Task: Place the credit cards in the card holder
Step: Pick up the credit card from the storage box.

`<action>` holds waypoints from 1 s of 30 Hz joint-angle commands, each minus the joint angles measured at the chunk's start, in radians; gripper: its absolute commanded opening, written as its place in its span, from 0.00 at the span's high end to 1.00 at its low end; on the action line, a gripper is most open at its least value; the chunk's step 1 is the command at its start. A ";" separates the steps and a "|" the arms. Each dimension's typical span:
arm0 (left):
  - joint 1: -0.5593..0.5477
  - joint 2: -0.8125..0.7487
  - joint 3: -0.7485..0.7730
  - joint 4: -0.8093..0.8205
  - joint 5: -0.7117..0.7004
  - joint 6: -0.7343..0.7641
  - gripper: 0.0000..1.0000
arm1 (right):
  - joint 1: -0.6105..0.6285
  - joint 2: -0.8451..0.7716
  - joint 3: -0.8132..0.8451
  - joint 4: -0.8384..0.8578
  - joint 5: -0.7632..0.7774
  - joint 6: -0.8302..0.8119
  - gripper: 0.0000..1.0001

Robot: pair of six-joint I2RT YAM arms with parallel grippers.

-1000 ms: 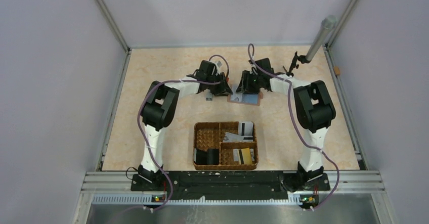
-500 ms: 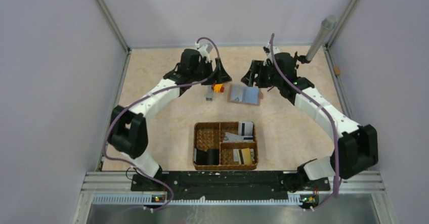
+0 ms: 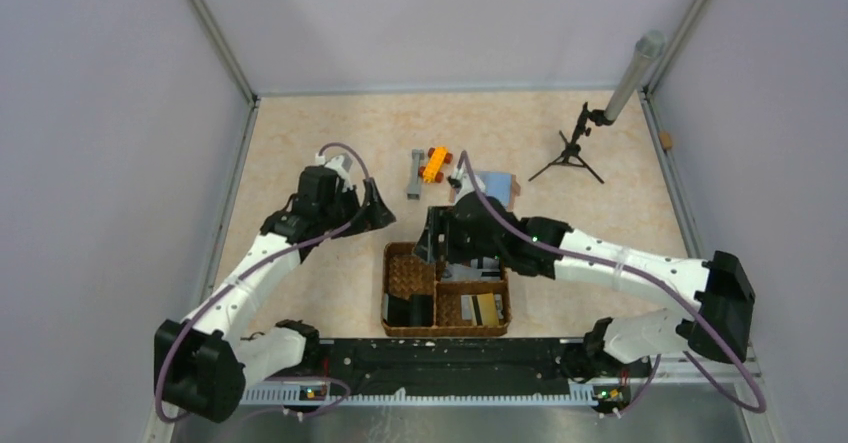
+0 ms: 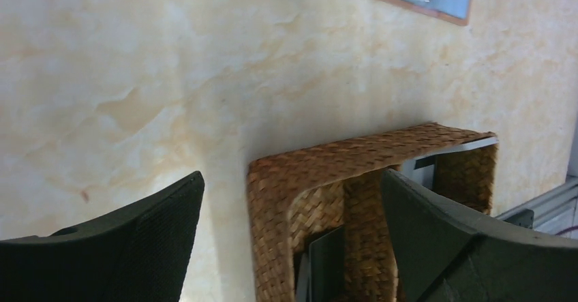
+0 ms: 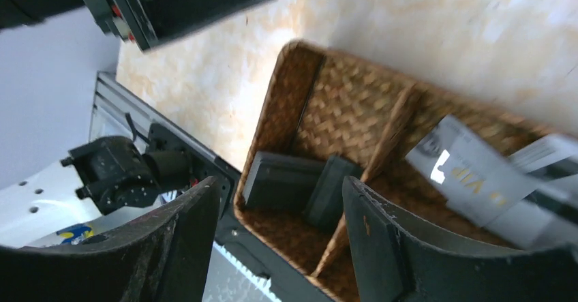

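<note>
I am watching the desk (image 3: 300, 138) from above. The left gripper (image 3: 372, 206) is hovering just off the far left corner of the woven basket (image 3: 386, 293). Its jaws are standing released and wide, with nothing between them. Through the left wrist camera, that basket corner is showing in the gap between the two dark fingers (image 4: 143, 247).

The right gripper (image 3: 432, 240) is reaching across from the right and hanging over the far side of the basket. Its jaws are also released and are gripping nothing. Between them, in the right wrist view, I am seeing the black blocks (image 5: 286, 179) lying in the near left compartment. One grey card (image 5: 470, 172) is leaning tilted in the compartment across the divider.

The credit cards (image 3: 481, 308) are all sitting in the basket's right-hand compartments, with white and gold ones showing in the near right one. The card holder (image 3: 497, 183) is lying open on the desk beyond the basket, light blue inside facing up, and the right arm is partly covering it from above. An orange toy (image 3: 434, 163) and a grey piece (image 3: 413, 175) are lying just to its left, and a small tripod (image 3: 568, 153) is standing well off to its right.
</note>
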 commanded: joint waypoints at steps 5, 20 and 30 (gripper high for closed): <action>0.092 -0.165 -0.129 0.010 -0.001 -0.030 0.01 | 0.264 0.190 0.114 -0.094 0.272 0.261 0.34; 0.104 -0.256 -0.203 0.022 0.067 -0.019 0.01 | 0.356 0.498 0.290 -0.107 0.232 0.371 0.27; 0.113 -0.263 -0.214 0.029 0.058 -0.022 0.01 | 0.375 0.528 0.327 -0.110 0.235 0.381 0.35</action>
